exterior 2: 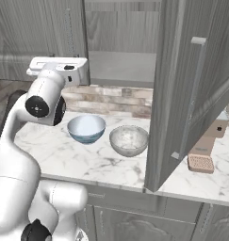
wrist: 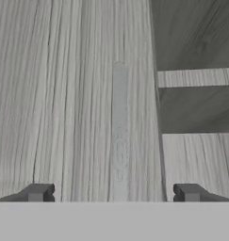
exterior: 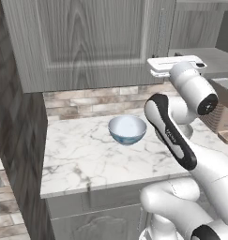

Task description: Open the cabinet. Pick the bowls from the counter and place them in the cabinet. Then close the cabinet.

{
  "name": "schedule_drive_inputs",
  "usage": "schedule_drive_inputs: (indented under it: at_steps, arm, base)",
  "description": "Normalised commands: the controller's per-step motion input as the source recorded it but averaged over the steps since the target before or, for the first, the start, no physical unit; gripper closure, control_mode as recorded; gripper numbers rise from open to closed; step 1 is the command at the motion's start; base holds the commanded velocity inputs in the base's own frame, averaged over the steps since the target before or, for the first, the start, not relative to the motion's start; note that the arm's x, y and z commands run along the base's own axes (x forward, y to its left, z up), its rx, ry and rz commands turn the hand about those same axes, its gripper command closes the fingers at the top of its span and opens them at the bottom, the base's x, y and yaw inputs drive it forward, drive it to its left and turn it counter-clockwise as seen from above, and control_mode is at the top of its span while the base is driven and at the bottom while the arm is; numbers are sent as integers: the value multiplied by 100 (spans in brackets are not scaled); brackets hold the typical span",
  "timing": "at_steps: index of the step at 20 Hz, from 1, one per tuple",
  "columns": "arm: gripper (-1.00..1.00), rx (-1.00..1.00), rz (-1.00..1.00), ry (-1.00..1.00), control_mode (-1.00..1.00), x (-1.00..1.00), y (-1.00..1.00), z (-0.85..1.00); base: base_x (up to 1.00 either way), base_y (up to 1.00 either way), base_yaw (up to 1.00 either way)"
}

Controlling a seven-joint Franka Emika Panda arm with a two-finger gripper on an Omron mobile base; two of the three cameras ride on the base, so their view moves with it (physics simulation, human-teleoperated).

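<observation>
You've got the hand (wrist: 113, 193) spread wide, facing the cabinet (exterior: 87, 42) left-door handle (wrist: 119, 132) — right door open, both bowls (exterior 2: 86, 128) on the bench (exterior: 87, 159).

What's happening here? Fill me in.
The robot is working on the cabinet: its right door is swung wide open, while the left door is closed. The open gripper is lined up on that left door's handle, jaws on either side, not gripping yet. Both bowls, the blue bowl and the speckled bowl, sit on the counter.
</observation>
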Motion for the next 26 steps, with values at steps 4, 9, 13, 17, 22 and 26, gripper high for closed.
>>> schedule_drive_inputs:
  at_steps: [4, 9, 13, 17, 22, 26]
  arm:
    - [-100, 0, 0, -4, -100, 41, 0, -12]
    - [-100, 0, -3, -7, -100, 39, 0, -2]
    - [-100, 0, -4, -5, -100, 52, 0, 0]
    - [-100, 0, -4, -6, -100, 59, -5, 0]
    - [100, 0, -3, -4, -100, 61, 0, 0]
    - [100, 0, -7, -7, -100, 43, 0, 0]
  base:
    - [0, 0, 0]
    - [0, 0, 0]
    - [0, 0, 0]
    - [0, 0, 0]
    - [0, 0, 0]
    - [0, 0, 0]
